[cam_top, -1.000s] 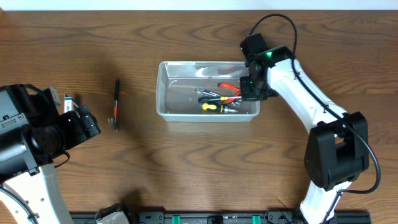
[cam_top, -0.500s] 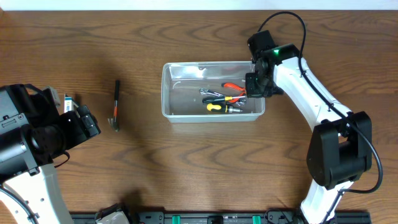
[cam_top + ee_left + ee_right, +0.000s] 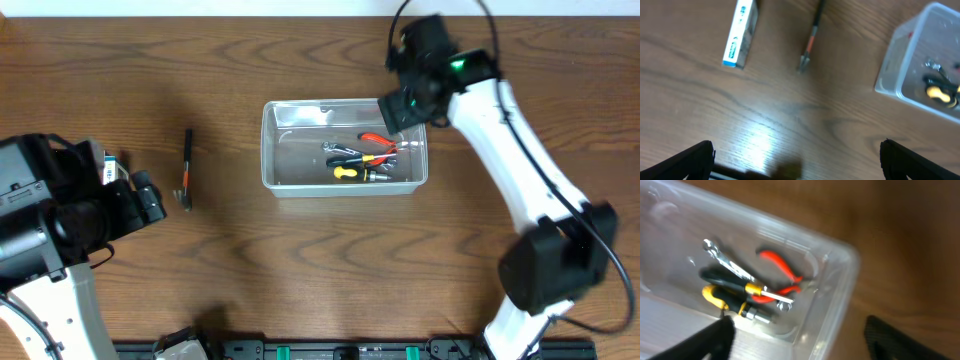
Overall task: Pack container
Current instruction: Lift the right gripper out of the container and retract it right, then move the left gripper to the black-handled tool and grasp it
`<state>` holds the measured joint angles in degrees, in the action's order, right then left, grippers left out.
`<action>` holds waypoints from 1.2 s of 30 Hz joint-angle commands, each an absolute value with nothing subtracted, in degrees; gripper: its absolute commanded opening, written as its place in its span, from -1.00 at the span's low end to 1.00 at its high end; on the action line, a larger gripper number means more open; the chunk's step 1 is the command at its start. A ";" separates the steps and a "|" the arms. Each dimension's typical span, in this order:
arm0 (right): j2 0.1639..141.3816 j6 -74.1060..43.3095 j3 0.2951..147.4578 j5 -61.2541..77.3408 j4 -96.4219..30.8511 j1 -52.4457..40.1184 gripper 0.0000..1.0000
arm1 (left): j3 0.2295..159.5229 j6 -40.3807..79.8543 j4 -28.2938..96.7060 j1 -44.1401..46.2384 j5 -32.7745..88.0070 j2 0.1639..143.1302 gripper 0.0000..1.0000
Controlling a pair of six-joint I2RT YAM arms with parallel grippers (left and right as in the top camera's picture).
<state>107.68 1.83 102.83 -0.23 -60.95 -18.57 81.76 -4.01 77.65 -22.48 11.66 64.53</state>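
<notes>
**Two items left to pack**

The table point(image 3: 300, 260) bore the clear container point(image 3: 268, 165). The right gripper point(image 3: 799, 325) hung over its far right corner, fingers spread wide and holding nothing. The left gripper point(image 3: 796, 149), well to the container's left, was likewise spread and empty. A blue-white box point(image 3: 740, 35) lay farthest left of the container, and a slim dark tool point(image 3: 186, 170) lay between the box and the container. In the container's right half sat red pliers point(image 3: 780, 265), a yellow-and-black screwdriver point(image 3: 352, 173) and a wrench point(image 3: 722, 260).

The slim tool looked like the next pick. It would go best with the left fingers set across the shaft near its middle. They should then lift it clear of the rim and let go low over the bare left half, once the right arm was away.
</notes>
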 commanded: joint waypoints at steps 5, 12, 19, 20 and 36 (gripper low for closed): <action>97.14 4.75 109.51 -4.71 -64.20 -11.05 0.99 | 82.52 -8.08 77.87 -18.15 11.81 71.48 0.96; 95.61 1.48 109.49 -4.32 -66.94 -0.51 0.98 | 82.24 -8.16 73.45 -17.65 11.73 82.21 0.96; 95.74 1.32 109.43 -1.21 -67.77 5.54 0.98 | 81.06 -12.80 65.82 -15.53 10.44 90.67 0.96; 95.74 1.32 109.43 -1.21 -67.77 5.69 0.99 | 80.82 -13.23 65.23 -14.98 9.58 91.50 0.96; 95.77 1.83 109.27 -1.50 -67.70 5.82 0.98 | 78.83 -16.08 59.72 -10.31 6.39 107.55 0.96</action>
<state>95.61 2.11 109.43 -1.89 -67.85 5.56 79.92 -14.70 59.99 -10.28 7.46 106.94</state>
